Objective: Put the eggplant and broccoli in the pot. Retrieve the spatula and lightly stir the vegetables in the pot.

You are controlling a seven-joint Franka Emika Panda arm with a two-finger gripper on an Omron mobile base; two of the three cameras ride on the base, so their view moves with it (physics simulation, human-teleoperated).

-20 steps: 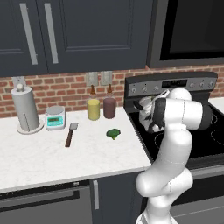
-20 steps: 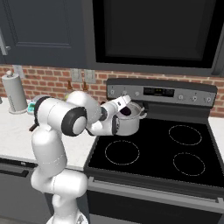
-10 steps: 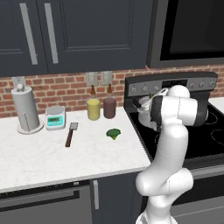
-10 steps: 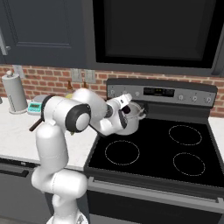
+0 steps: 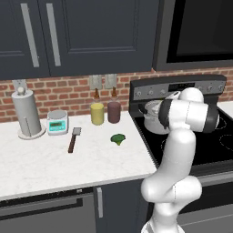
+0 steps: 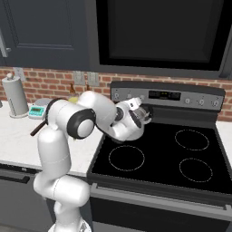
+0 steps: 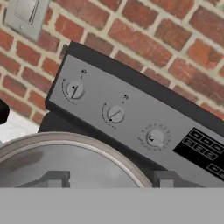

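Pot (image 7: pixel 65 157) rim lies just below the 2 parted, empty fingers (image 7: pixel 164 179).

Simulated home kitchen, black stove (image 6: pixel 172 154), brick backsplash (image 5: pixel 59 91), dark cabinets (image 5: pixel 82 36), marble counter (image 5: pixel 54 168)

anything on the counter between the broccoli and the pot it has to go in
Nothing visible does. The broccoli lies alone on the white counter, and the stretch from it to the pot on the stove holds nothing; the jars stand further back by the wall.

yellow jar (image 5: pixel 97 113), maroon jar (image 5: pixel 113 112), scale (image 5: pixel 57 122)
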